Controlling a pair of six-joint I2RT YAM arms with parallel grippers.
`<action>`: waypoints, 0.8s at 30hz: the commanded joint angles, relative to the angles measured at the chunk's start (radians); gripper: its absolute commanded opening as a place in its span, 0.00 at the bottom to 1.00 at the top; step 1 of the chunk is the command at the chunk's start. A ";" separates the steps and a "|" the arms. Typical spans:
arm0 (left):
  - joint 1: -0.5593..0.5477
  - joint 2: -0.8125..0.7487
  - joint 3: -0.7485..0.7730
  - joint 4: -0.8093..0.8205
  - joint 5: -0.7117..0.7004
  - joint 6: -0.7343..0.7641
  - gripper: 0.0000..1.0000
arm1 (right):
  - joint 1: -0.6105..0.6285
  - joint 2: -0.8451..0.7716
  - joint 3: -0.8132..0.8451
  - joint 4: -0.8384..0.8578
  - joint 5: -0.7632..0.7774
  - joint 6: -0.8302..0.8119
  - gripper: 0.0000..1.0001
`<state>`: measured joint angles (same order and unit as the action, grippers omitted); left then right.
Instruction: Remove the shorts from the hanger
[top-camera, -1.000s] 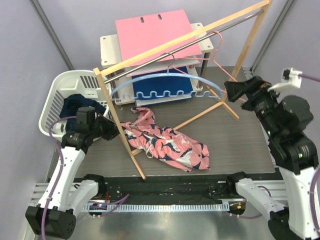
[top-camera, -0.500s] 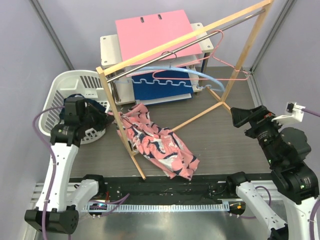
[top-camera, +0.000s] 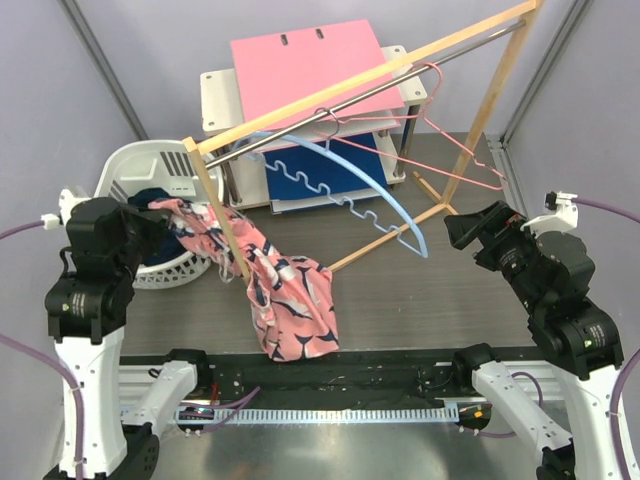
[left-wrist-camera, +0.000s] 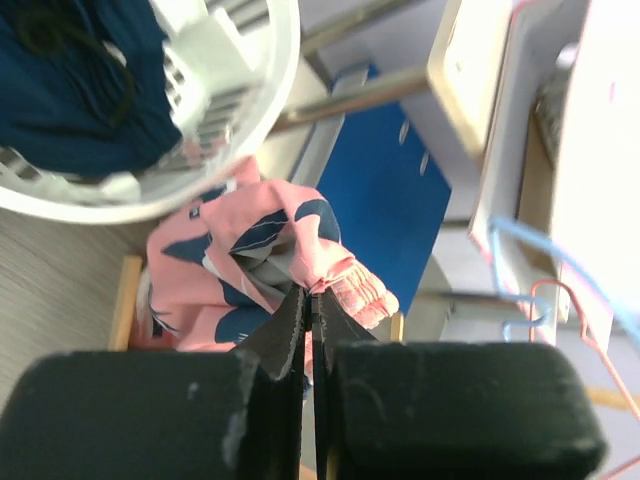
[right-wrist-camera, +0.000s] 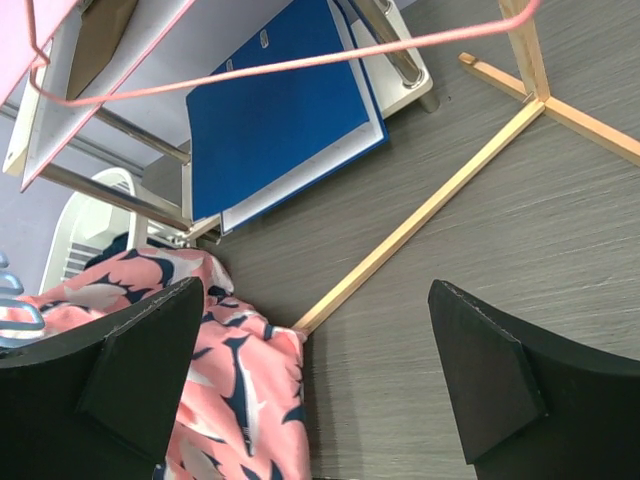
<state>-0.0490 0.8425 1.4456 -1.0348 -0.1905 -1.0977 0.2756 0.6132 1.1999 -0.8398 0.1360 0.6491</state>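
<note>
Dragged left: salmon-pink printed cloth shorts (top-camera: 290, 300), toward white slatted plastic basket (top-camera: 125, 172).
Status: left fingers (left-wrist-camera: 280, 330) clenched on shorts; right fingers (right-wrist-camera: 140, 380) released.

On my counter (top-camera: 420, 290) a wooden rack (top-camera: 214, 205) stands before a white shelf (top-camera: 215, 95) topped by a pink folder (top-camera: 300, 70); a white basket (top-camera: 170, 160) sits left.

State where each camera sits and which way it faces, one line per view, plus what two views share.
Top external: above and behind, looking down on the rack; left arm, right arm show.
Left wrist: along the shut left gripper toward the basket.
Right wrist: past the open right gripper down at the table.
All share the pink shorts.
</note>
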 joint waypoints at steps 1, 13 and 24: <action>0.009 0.020 0.142 0.038 -0.204 0.053 0.00 | 0.002 0.029 0.033 0.033 -0.036 -0.037 1.00; 0.009 0.293 0.555 0.376 -0.362 0.277 0.01 | 0.002 0.066 -0.010 0.038 -0.105 -0.083 1.00; 0.009 0.544 0.841 0.903 -0.339 0.743 0.01 | 0.002 0.108 0.009 0.028 -0.098 -0.123 1.00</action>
<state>-0.0452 1.3567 2.2101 -0.4484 -0.5270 -0.5842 0.2756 0.6994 1.1915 -0.8391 0.0406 0.5552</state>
